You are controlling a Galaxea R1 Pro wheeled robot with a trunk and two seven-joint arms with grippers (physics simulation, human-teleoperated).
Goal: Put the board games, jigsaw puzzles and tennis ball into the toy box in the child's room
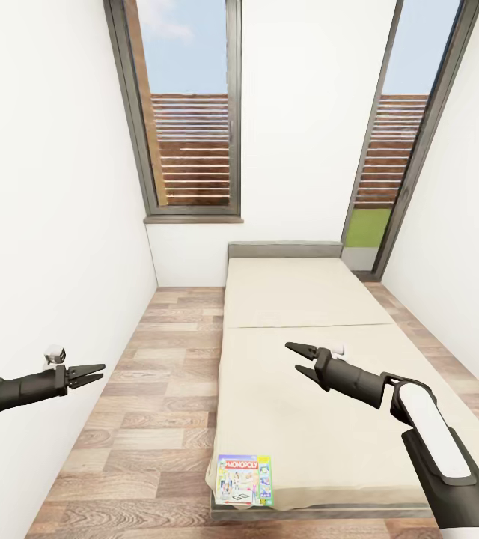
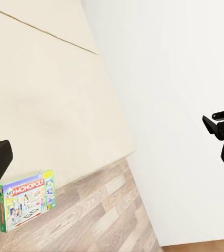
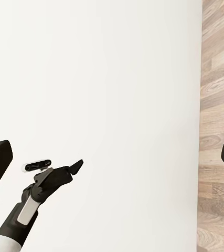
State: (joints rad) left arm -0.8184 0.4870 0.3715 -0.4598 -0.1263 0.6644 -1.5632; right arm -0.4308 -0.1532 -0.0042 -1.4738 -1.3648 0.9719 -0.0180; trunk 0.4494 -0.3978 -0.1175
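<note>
My left gripper point(image 1: 96, 371) hangs over the wood floor point(image 1: 142, 419) with its jaws wide open and holding nothing. The Monopoly box point(image 1: 244, 480) lies flat at the near left corner of the bed point(image 1: 292, 299); I think it is light, stiff and smooth, so I would pinch its overhanging edge. My right gripper point(image 1: 296, 358) is over the bed, jaws open and empty.

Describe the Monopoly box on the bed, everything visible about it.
The Monopoly box is a flat rectangular board game with a green edge, a white face, a red logo and small cartoon figures. It looks like printed cardboard, shut. It lies flat, face up, on the beige mattress at the near corner of the bed, close to the floor-side edge. Nothing else touches it; neither end effector is near it.
</note>
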